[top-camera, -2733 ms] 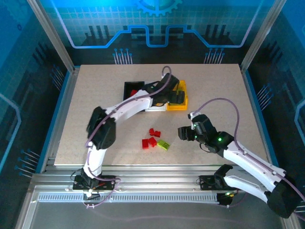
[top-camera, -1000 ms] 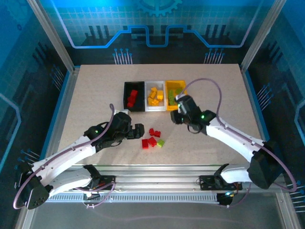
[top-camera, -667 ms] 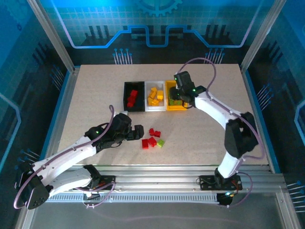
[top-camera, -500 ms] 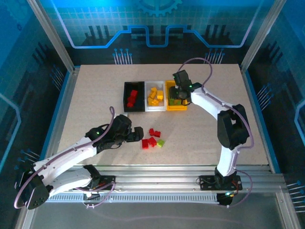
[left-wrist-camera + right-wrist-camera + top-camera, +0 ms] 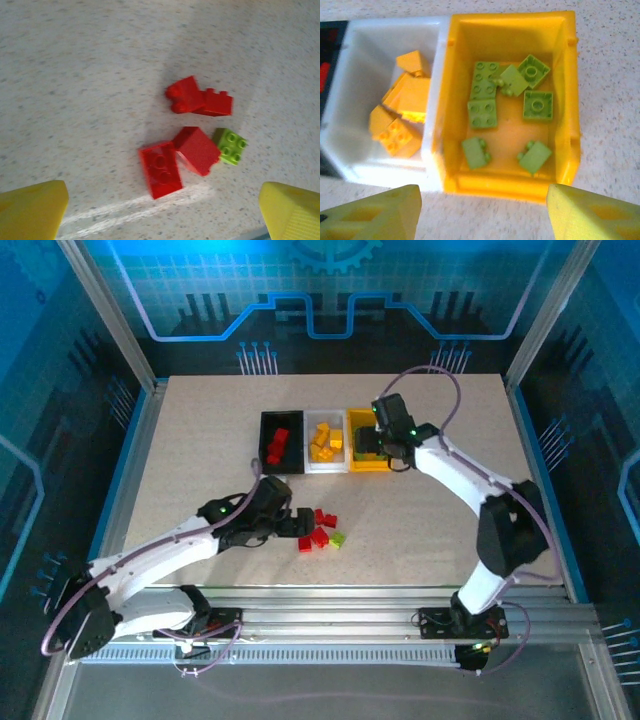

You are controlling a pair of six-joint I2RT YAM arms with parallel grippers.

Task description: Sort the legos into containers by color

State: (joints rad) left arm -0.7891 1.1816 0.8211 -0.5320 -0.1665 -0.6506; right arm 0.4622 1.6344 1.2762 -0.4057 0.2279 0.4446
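Left gripper (image 5: pixel 296 523) sits low over the table (image 5: pixel 200 440), jaws at full spread and empty; the loose cluster lies just ahead, between the lines of its two fingertips (image 5: pixel 35 207). The cluster is four loose red bricks (image 5: pixel 160 170) and one lime green brick (image 5: pixel 230 146), which is pressed against a red neighbour. Step in hand, as I read it, is to lift one red. The nearest flat one abuts its neighbour, so narrow the jaws before descending. Close across its free sides, so the green is not shoved and two bricks are not taken together. The farther red pair may be joined; cannot tell. The destination is the black bin (image 5: pixel 265 455), which already holds binned red bricks (image 5: pixel 279 445). Beside it, the white bin (image 5: pixel 380 30) holds yellow-orange bricks (image 5: pixel 402 112), and the yellow-orange bin (image 5: pixel 510 19) holds several green bricks (image 5: pixel 485 105). Right gripper (image 5: pixel 482 206) hangs over that last bin's near wall, jaws well apart with nothing between them. It should clear the rim straight up, then go for the lone green. Against a second ago, the left gripper has crept closer to the cluster, which is unchanged. The right gripper has travelled from mid-table to above the yellow-orange bin
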